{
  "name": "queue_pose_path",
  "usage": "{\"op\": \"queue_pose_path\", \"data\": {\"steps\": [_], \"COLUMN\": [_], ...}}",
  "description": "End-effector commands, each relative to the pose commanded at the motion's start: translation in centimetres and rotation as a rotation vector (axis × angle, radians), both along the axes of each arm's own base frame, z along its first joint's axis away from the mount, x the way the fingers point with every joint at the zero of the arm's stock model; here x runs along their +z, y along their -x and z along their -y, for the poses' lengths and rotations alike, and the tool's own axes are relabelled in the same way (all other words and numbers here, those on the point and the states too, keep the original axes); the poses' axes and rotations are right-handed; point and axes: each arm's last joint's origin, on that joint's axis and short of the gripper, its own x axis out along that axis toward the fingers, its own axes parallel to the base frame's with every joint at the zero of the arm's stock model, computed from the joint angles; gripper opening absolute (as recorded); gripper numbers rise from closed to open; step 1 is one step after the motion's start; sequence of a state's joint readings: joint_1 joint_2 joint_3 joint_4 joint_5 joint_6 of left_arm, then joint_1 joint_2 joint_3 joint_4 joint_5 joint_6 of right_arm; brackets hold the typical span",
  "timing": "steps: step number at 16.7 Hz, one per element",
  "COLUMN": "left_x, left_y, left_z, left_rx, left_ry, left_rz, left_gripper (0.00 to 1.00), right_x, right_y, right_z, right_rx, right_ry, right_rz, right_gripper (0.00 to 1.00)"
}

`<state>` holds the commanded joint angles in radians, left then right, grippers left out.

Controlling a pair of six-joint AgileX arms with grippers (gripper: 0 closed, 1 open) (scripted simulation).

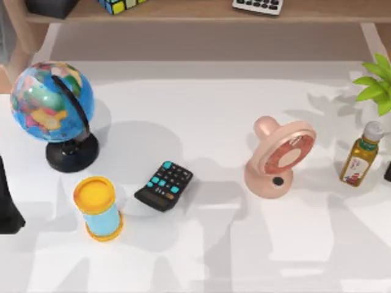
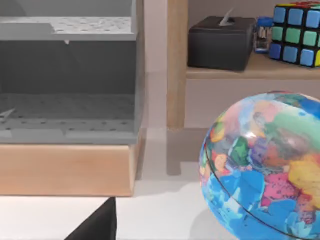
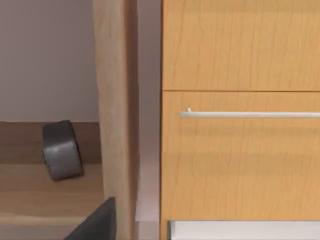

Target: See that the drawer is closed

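Drawer front (image 3: 240, 155) straight ahead of right wrist, steel handle (image 3: 250, 114) running crosswise; right arm nearer; finger state of both grippers indiscernible.

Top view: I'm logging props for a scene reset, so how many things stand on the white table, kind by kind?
Globe: 1
Calculator: 1
Yellow-capped cylinder: 1
Pink desk fan: 1
Oil bottle: 1
Plant, at the right edge: 1
Total: 6

Wooden drawer front (image 3: 240, 155) flush, silver handle (image 3: 250, 114) across it; dark cylinder (image 3: 62, 150) on shelf (image 3: 45, 195) beside.
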<state>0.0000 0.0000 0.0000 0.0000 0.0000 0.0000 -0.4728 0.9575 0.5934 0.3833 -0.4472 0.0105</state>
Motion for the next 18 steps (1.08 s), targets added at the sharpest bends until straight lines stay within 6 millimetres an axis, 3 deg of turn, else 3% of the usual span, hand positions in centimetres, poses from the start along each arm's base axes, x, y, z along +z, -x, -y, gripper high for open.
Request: {"op": "queue_pose_path", "data": {"steps": [3, 6, 14, 18], "left_x": [0.0, 0.0, 0.0, 0.0], "left_y": [0.0, 0.0, 0.0, 0.0], "left_z": [0.0, 0.0, 0.0, 0.0], "left_rx": [0.000, 0.000, 0.000, 0.000], "left_ry": [0.000, 0.000, 0.000, 0.000], "left_rz": [0.000, 0.000, 0.000, 0.000], "left_gripper": [1.00, 1.00, 1.00, 1.00], "right_x": [0.3, 0.3, 0.3, -0.3], "right_y": [-2.6, -4.0, -4.2, -4.1], "right_z": [3.4, 5.6, 5.9, 6.8], "right_rx": [0.008, 0.017, 0.020, 0.006], "right_ry": [-0.009, -0.011, 0.003, 0.179], "right_rz": [-0.012, -0.012, -0.008, 0.038], "right_gripper": [1.00, 1.00, 1.00, 1.00]}}
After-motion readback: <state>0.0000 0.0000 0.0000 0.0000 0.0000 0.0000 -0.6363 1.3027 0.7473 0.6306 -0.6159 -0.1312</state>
